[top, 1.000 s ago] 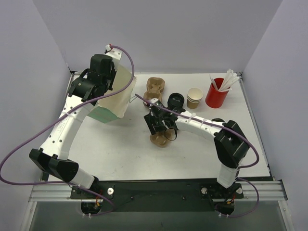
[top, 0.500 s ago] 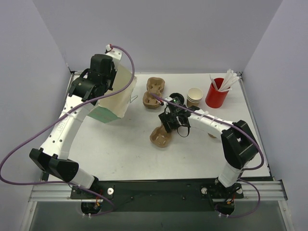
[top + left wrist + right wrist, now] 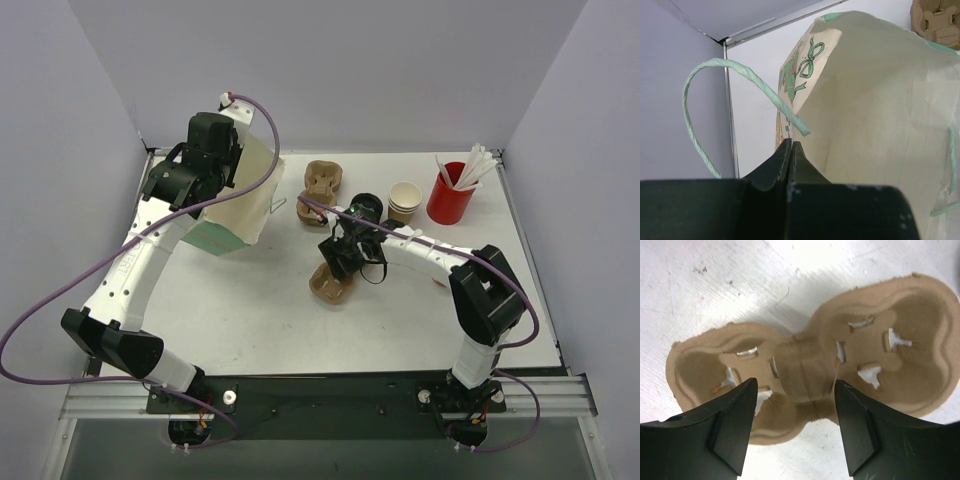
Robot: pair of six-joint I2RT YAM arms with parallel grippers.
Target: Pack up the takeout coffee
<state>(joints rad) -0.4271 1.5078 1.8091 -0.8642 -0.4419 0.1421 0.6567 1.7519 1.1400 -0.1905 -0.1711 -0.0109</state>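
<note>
Right claw [image 3: 794,386] back over tray [image 3: 890,371] (two)

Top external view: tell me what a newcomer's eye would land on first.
The left end effector pinches the rim of a cream paper bag, holding it upright at the rear left of the table. In the middle, the right end effector hangs open over a brown pulp cup carrier, with a stack of black lids just behind. A red cup of white sticks stands out at the rear right.
</note>
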